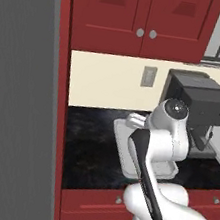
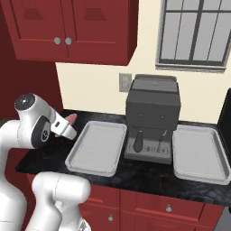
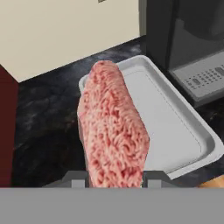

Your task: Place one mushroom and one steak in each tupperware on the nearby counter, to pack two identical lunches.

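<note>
pink marbled steak stands up between the finger tips, the gripper clamped on its lower end; it hangs over the near-left edge of the left tupperware, which lies bare on the black counter; coffee machine sits between that tray and the second tupperware, also bare.

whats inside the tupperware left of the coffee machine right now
Nothing lies in the left tupperware: its grey floor is bare in the right base view. In the hand view the steak, held in the end effector, hangs in front and hides the tray's near corner.
</note>
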You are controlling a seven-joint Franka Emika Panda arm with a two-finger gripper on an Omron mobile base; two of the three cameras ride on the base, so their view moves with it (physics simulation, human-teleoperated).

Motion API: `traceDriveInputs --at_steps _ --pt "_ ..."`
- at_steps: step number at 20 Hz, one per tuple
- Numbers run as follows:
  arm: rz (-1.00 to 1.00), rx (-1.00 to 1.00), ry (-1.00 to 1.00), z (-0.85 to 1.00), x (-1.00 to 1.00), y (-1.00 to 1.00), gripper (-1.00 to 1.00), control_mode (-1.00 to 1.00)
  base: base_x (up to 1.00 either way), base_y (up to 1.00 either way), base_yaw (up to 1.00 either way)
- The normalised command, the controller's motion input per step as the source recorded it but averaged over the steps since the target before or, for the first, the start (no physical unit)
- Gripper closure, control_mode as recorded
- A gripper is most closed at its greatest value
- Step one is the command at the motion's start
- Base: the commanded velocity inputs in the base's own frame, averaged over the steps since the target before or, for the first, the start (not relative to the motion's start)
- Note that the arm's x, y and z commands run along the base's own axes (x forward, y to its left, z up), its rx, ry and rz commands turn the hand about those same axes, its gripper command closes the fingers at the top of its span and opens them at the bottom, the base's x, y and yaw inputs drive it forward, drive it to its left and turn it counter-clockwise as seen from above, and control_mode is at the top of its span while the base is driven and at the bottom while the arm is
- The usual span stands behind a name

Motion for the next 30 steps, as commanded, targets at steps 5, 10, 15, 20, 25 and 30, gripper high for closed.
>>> traceDriveInputs --at_steps 5,10,15,20,25,30 --pt "-0.03 0.00 0.27 -0.51 0.87 -0.59 1.00 -1.00 0.00 0.00 0.00" --pt "0.01 -0.03 0.30 -0.95 0.82 -0.12 1.00 -1.00 0.00 0.00 0.00" --pt "0.00 -0.07 0.04 -0.73 0.93 -0.08 1.00 -1.00 0.00 0.00 0.00" --pt "0.00 -0.10 0.02 -0.68 0.73 -0.14 1.00 -1.00 0.00 0.00 0.00" --pt "0.00 -0.01 0.01 -0.09 0.09 0.00 -1.00 -1.00 0.00 0.00 0.00" --pt "0.00 0.09 -0.01 0.51 0.00 0.00 -1.00 -1.00 0.00 0.00 0.00"
